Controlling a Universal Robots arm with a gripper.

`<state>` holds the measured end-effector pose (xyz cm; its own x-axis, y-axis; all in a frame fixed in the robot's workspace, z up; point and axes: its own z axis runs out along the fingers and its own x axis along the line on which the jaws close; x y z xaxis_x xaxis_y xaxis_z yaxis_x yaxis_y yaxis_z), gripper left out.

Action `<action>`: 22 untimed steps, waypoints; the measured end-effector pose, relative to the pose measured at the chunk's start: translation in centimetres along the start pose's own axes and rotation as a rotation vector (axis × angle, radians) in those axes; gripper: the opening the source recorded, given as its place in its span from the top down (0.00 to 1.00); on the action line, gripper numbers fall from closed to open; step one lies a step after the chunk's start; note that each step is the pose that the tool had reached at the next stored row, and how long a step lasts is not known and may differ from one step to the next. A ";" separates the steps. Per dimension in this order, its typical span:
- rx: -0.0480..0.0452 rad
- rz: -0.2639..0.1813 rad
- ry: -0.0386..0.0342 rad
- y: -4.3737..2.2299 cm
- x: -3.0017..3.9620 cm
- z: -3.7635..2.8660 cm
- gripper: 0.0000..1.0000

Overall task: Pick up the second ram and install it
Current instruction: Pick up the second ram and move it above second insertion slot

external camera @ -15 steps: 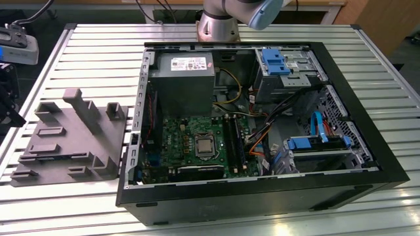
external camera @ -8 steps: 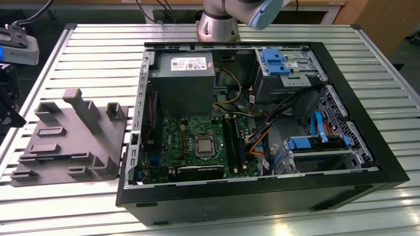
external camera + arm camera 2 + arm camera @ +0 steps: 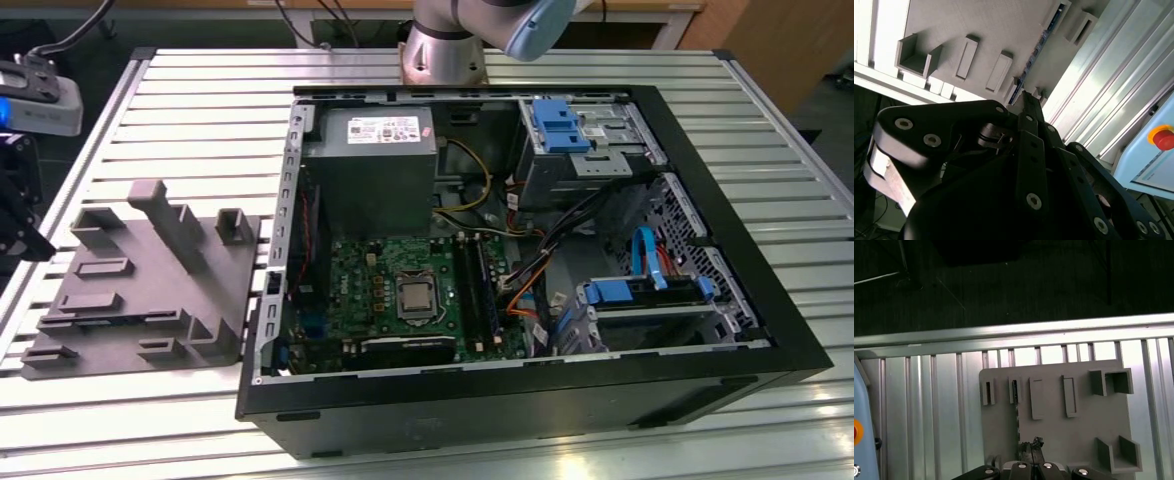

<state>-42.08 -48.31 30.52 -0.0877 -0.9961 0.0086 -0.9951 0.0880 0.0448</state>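
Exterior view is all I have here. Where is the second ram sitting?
Observer: In the second wrist view, the second ram stands on edge in a slot of the gray fixture.
Operator: How near is the gripper?
Observer: In the first wrist view, the gripper is well above the fixture and the ram.
Operator: Anything else near the fixture?
Observer: A pale blue box with a red button, apart from the fixture.
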 end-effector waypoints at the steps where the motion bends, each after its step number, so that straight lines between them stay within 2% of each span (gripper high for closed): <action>1: -0.0001 0.000 0.0000 0.00 0.00 0.02 0.89; 4: 0.0000 0.000 0.0000 0.00 0.00 0.08 0.89; 6: 0.0002 0.000 0.0012 -0.02 0.00 0.40 0.89; 22: 0.0002 0.000 0.0012 -0.04 -0.01 0.86 0.89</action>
<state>-42.08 -48.31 29.66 -0.0877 -0.9961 0.0098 -0.9951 0.0880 0.0446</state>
